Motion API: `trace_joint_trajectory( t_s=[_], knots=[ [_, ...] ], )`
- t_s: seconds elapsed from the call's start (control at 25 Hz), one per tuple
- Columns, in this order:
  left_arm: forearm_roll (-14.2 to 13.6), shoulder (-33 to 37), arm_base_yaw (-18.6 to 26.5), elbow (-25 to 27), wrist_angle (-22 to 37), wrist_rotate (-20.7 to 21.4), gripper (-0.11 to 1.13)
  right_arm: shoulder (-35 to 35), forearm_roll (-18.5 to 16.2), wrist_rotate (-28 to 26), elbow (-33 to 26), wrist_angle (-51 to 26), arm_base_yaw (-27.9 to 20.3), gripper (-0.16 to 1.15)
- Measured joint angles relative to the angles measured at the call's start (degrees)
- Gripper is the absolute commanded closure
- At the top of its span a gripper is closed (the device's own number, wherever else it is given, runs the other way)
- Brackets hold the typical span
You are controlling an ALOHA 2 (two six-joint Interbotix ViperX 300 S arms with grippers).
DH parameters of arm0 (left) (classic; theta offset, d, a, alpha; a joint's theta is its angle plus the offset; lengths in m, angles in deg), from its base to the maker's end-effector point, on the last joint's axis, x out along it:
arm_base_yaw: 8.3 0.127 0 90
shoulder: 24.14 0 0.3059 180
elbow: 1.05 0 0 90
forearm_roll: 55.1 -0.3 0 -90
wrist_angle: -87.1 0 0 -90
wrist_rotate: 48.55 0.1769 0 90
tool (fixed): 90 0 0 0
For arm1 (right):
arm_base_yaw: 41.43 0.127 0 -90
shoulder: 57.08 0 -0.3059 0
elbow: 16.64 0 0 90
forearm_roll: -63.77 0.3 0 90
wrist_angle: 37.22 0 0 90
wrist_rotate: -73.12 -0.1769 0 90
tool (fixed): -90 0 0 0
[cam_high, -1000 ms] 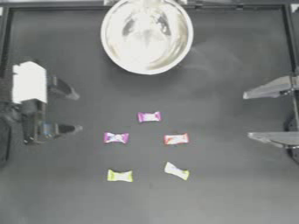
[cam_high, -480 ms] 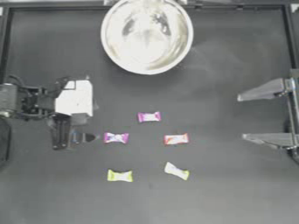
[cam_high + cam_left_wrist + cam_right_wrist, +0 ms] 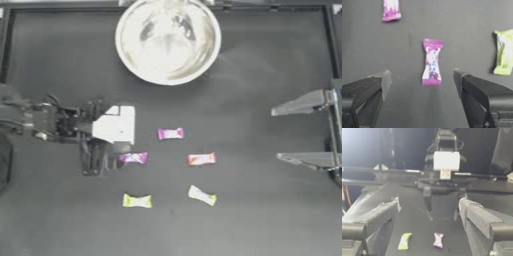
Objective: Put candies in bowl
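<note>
Down at the left of the dark surface (image 3: 267,215), the left tool (image 3: 100,160) hangs with its jaws spread wide, holding nothing. The purple candy (image 3: 133,158) lies just beside its tips in the top view; in the left wrist view that same sweet (image 3: 431,62) lies flat on the surface ahead of the gap between the two jaws, touched by neither. Nearby, the pink candy (image 3: 170,133) lies a little toward the bowl, and the red-orange candy (image 3: 201,159) lies level with the purple one, farther toward the middle. Two yellow-green candies sit nearer the front edge: one (image 3: 137,201) below the purple sweet, the other (image 3: 202,195) tilted, below the red-orange one. All five lie apart from one another. The shiny bowl (image 3: 130,60) stands at the far edge, well apart from the sweets. At the right side the right tool (image 3: 307,131) is drawn back, its jaws also wide and holding nothing.
</note>
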Motion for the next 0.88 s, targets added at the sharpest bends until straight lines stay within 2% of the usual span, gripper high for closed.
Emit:
trace_joint_trajectory(
  t_s=[0.68, 0.8, 0.88],
  knots=[
    [0.2, -13.3, -0.8, -4.7, -0.2, 0.0, 0.0, 0.0, 0.0, 0.0, 0.0, -0.1, 0.0, -0.02],
    [0.4, -14.2, -0.9, -5.2, 0.1, 0.0, 0.05, 0.0, 0.0, -0.1, 0.0, -0.1, 0.0, -0.02],
    [0.6, -14.3, -0.9, -5.4, 0.3, 0.0, 0.15, 0.0, 0.0, -0.1, 0.0, -0.1, -0.1, -0.02]
  ],
)
